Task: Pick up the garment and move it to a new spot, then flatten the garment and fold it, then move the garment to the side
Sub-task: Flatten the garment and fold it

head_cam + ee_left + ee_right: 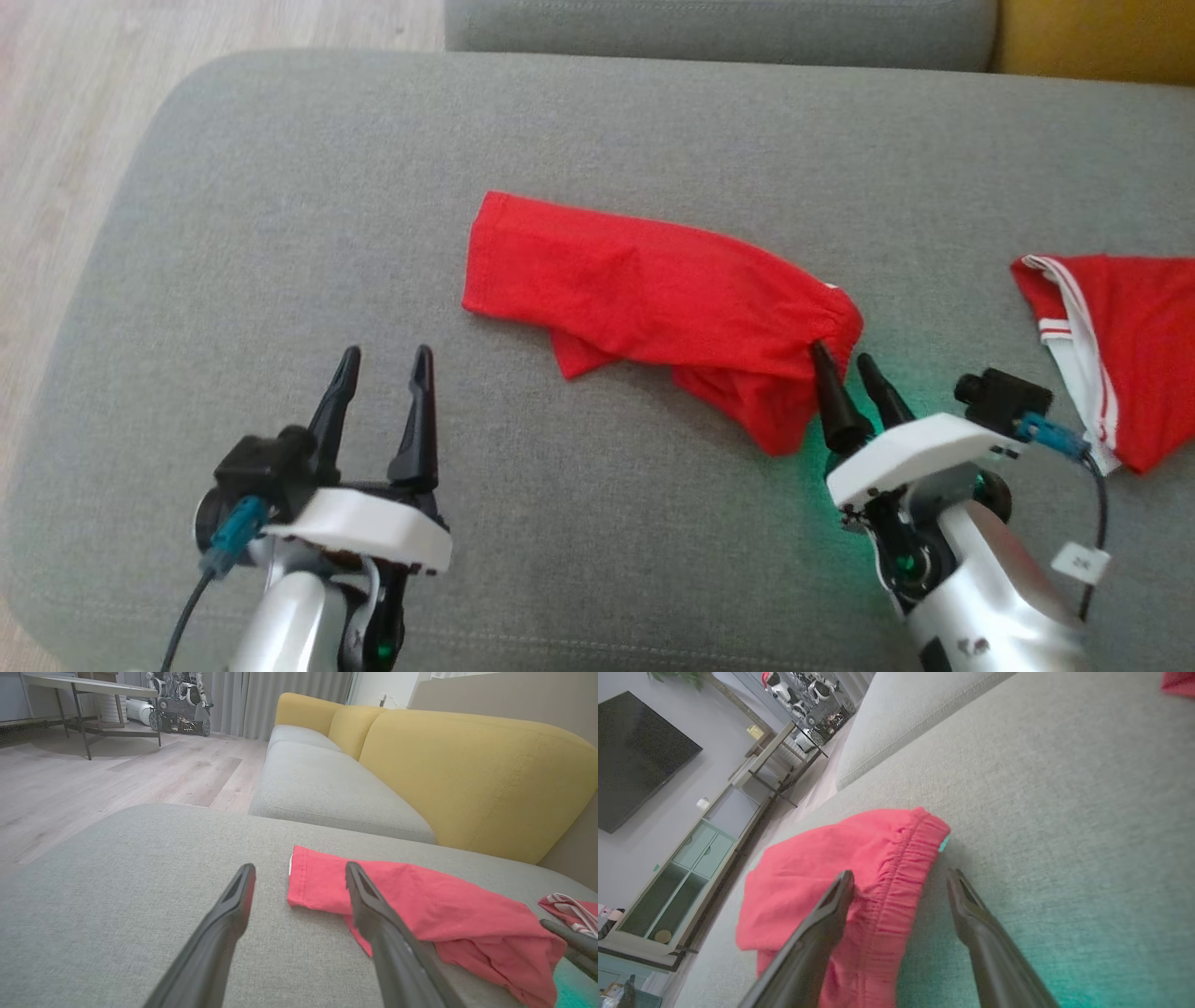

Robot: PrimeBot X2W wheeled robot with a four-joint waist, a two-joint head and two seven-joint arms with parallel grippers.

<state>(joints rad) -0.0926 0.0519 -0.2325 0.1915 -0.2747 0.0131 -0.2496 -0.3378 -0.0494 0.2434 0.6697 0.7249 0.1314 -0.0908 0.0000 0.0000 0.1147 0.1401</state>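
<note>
Left gripper (386,355) hovers over the seat cushion (280,233) toward its near left corner. The jaws are spread with nothing between them, well clear of the cloth.

Right gripper (842,355) sits right of centre, about as near to me, and is down at the shorts (653,299). Its jaws are spread too. In the right wrist view one finger lies over the red fabric just inside the gathered waistband (896,891), and the other is over bare cushion just beside that band. I log it as straddling the waistband edge, not pinching. A green glow (812,448) tints the cushion under this wrist.

The shorts lie in the middle of the cushion, stretched left to right. The hemmed leg end points at the left edge and the waistband end is at the right gripper. They are rumpled rather than flat, with a lower fold bunched toward the near edge.

A second red garment with white stripes (1120,345) lies at the right edge, well apart from the shorts.

Beyond the far edge are another grey seat (719,28) and a yellow backrest (1092,37). Pale wood floor (56,140) runs past the left edge.
</note>
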